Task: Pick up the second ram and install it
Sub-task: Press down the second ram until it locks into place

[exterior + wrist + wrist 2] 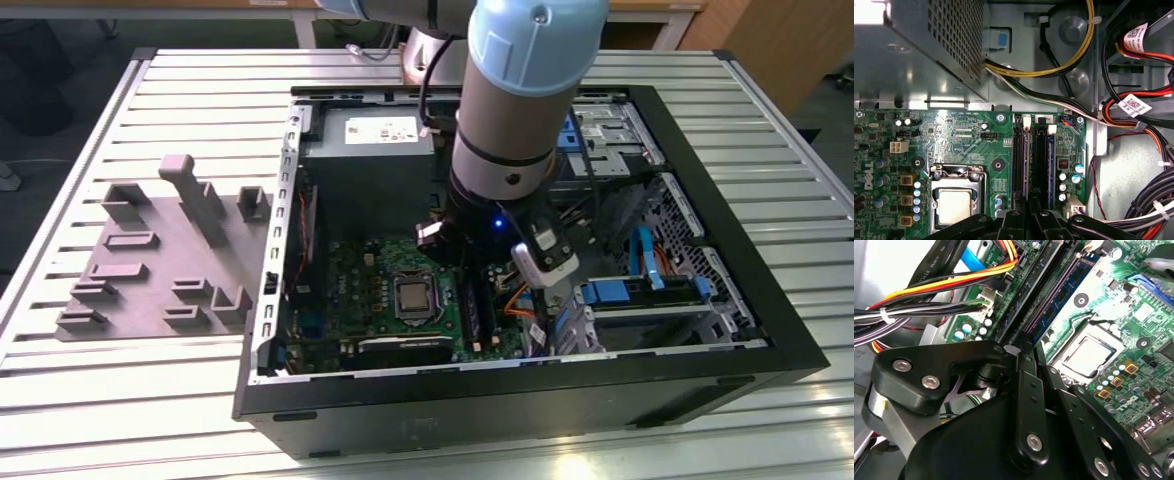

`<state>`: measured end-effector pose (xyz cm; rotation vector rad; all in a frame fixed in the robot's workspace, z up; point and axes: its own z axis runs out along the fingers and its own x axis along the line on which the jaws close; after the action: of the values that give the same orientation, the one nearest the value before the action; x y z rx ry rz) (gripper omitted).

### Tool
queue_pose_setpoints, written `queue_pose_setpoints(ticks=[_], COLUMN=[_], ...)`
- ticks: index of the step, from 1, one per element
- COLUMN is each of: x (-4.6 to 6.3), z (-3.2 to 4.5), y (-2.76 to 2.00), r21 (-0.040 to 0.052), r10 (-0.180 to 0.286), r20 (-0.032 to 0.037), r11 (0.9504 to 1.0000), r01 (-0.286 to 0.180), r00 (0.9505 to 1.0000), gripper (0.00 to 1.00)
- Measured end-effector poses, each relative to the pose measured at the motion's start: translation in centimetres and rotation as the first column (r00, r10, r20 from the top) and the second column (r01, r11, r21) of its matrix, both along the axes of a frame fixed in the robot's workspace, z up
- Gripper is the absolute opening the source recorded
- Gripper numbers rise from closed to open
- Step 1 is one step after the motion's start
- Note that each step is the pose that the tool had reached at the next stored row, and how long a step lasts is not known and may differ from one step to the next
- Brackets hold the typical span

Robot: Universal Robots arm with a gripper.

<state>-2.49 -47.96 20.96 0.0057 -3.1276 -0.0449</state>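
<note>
Claw (1029, 212) sits low inside the open computer case (747, 330) on the slatted counter (200, 400), right over the long black memory slots (1026, 160) of the green motherboard (969, 145), with the processor socket (956, 197) just beside it and the bundle of coloured cables (929, 295) on its other side. In both wrist views its dark fingers (1026, 405) stand close together around a thin dark edge that may be the second ram (1028, 197), though whether they pinch it I cannot tell. Well apart from the claw, outside the case, the grey holder tray (147, 260) lies on the counter.
</note>
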Motion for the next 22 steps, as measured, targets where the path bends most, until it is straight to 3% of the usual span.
queue_pose_setpoints(ticks=[13, 16, 22], x=[0.0, 0.0, 0.0], z=[-0.42, -0.43, 0.91], y=[0.00, 0.00, 0.00], r21=[0.0001, 0.0002, 0.0001], r10=[0.000, 0.000, 0.000], r20=[-0.0007, -0.0007, -0.0007], r11=[1.0000, 1.0000, 1.0000], r01=[0.000, 0.000, 0.000], r00=[1.0000, 1.0000, 1.0000], gripper=[0.14, 0.21, 0.21])
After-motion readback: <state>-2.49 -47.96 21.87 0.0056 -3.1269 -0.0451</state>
